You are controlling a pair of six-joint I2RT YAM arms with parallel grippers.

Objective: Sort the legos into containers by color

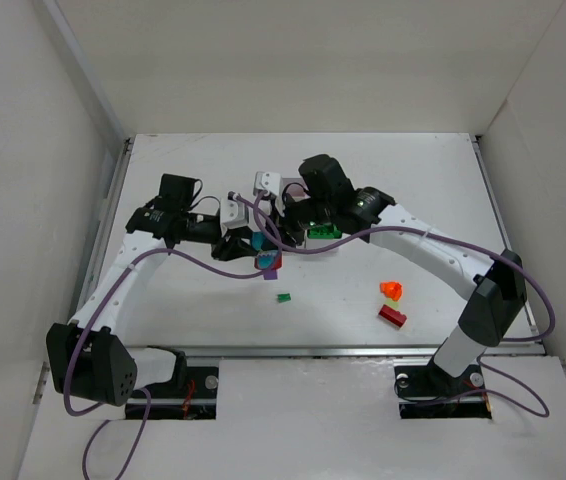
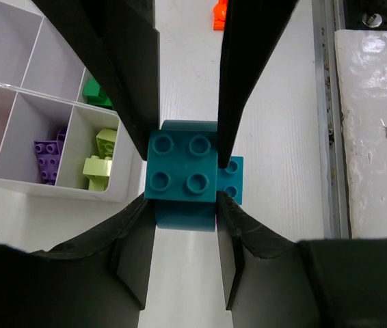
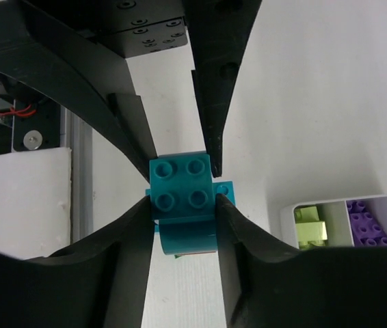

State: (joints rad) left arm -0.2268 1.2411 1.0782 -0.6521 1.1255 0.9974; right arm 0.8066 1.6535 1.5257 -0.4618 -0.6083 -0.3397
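A cyan lego [image 1: 260, 243] of stacked bricks hangs well above the table, held from both sides at once. My left gripper [image 2: 182, 205] is shut on its lower part, its fingers pressed against both flanks. From the opposite side my right gripper [image 3: 183, 205] is also shut on the cyan lego [image 3: 180, 188]. The white containers [image 2: 16, 96] lie just beside it, holding purple legos [image 2: 46, 157], yellow-green legos [image 2: 101, 154] and a green lego [image 2: 96, 92]. In the top view the containers [image 1: 318, 240] are mostly hidden under the right arm.
Loose on the table lie a small green lego [image 1: 284, 297], an orange one [image 1: 391, 290] and a red one [image 1: 392, 315] to the right front. A purple piece [image 1: 270, 261] shows just below the grippers. White walls enclose the table.
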